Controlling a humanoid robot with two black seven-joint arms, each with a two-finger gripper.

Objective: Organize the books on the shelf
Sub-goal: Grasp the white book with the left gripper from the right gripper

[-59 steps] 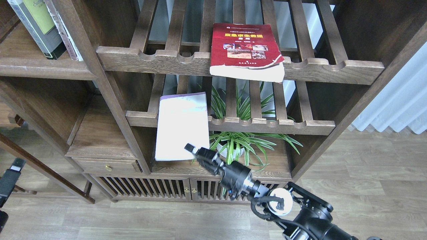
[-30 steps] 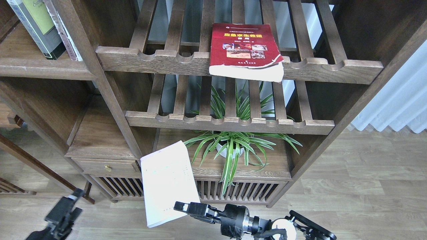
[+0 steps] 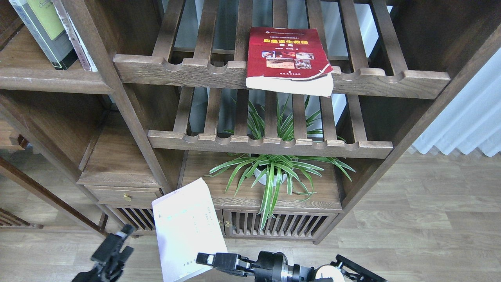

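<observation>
The thin white-lavender book (image 3: 186, 227) is held tilted in the air low in front of the cabinet, and my right gripper (image 3: 204, 260) is shut on its lower right edge. My left gripper (image 3: 114, 246) reaches up from the bottom left, a little left of that book and apart from it; it is dark and I cannot tell its fingers apart. The worn red book (image 3: 289, 55) lies flat on the upper slatted rack and overhangs its front rail. The thick yellow-green book (image 3: 44, 29) stands on the solid shelf (image 3: 47, 83) at the top left.
A thin book with a worn spine (image 3: 76, 37) leans next to the yellow-green one. A potted spider plant (image 3: 270, 172) stands on the lower cabinet top. The lower slatted rack (image 3: 270, 145) holds nothing. A small drawer (image 3: 125, 194) is at the lower left.
My right gripper has pulled the white book off the lower rack and carried it down and to the left. My left gripper has come in from the left edge towards the book.
</observation>
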